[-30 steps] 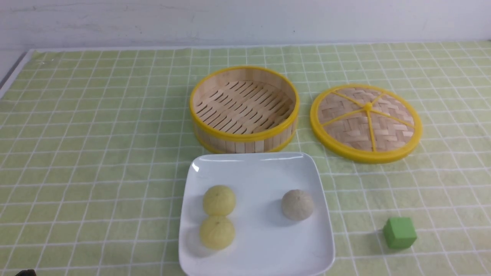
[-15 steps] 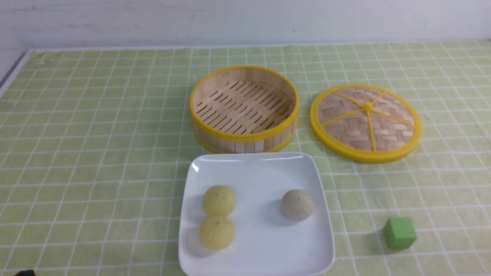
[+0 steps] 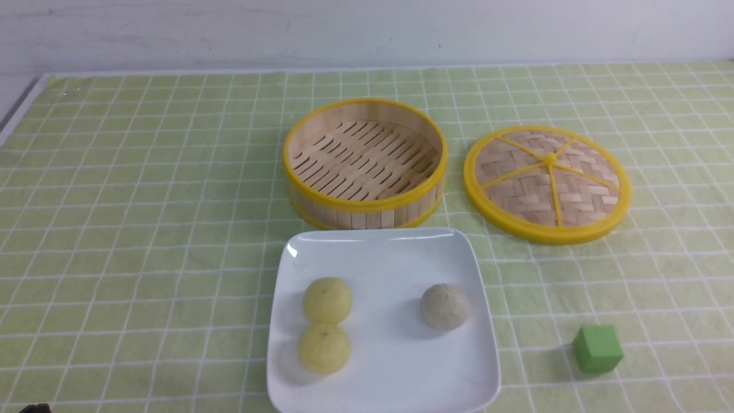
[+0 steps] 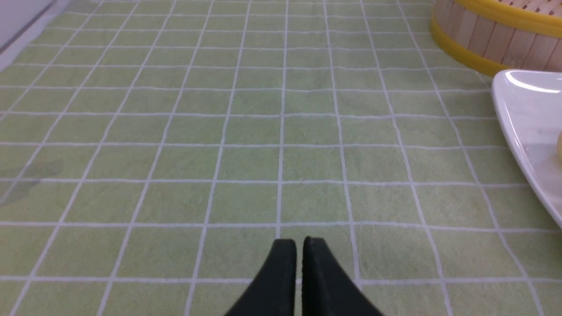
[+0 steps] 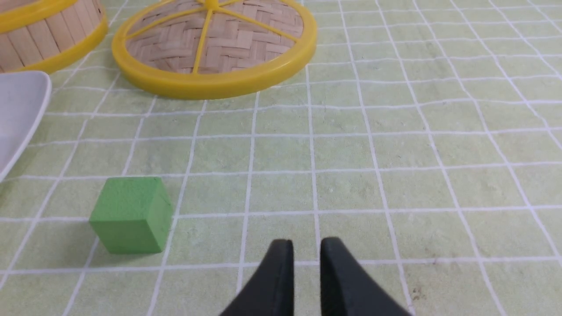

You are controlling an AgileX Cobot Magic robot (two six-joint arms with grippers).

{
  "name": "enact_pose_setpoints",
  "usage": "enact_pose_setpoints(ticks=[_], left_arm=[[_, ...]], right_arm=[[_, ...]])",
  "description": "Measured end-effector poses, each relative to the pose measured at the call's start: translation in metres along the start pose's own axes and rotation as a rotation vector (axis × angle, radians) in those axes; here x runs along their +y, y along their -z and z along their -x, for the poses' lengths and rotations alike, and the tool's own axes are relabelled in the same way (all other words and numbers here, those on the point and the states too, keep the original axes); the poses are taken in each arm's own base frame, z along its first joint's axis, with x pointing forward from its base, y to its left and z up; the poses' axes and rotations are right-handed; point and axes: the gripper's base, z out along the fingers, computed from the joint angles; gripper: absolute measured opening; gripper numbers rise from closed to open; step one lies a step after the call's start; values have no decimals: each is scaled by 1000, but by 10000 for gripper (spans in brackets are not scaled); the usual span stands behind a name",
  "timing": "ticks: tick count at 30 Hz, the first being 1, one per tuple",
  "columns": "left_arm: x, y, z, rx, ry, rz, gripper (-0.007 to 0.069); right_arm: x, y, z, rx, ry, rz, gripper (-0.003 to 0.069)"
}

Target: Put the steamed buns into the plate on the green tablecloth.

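Three steamed buns lie on the white square plate (image 3: 378,252) at the front middle of the green tablecloth (image 3: 143,201): two pale yellow ones (image 3: 327,299) (image 3: 324,347) touching on its left side, and a greyish-beige one (image 3: 444,306) on its right. My left gripper (image 4: 300,241) is shut and empty, low over bare cloth to the left of the plate (image 4: 527,109). My right gripper (image 5: 307,242) is part open and empty, over cloth to the right of the green cube (image 5: 131,214). Only a dark tip of my left gripper shows in the front view, at the bottom left corner.
An empty bamboo steamer basket (image 3: 364,163) stands just behind the plate. Its woven lid (image 3: 547,182) lies flat to its right. A green cube (image 3: 597,348) sits on the cloth right of the plate. The cloth's left edge meets the table edge (image 3: 17,115).
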Motion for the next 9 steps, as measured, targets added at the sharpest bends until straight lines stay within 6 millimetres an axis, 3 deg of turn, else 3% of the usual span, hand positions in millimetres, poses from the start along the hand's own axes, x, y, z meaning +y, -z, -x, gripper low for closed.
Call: enact_pose_setpoints(ticks=[9], left_arm=[[1,0,0,0,-21,9,72]], right_arm=[[0,0,0,0,0,0,128]])
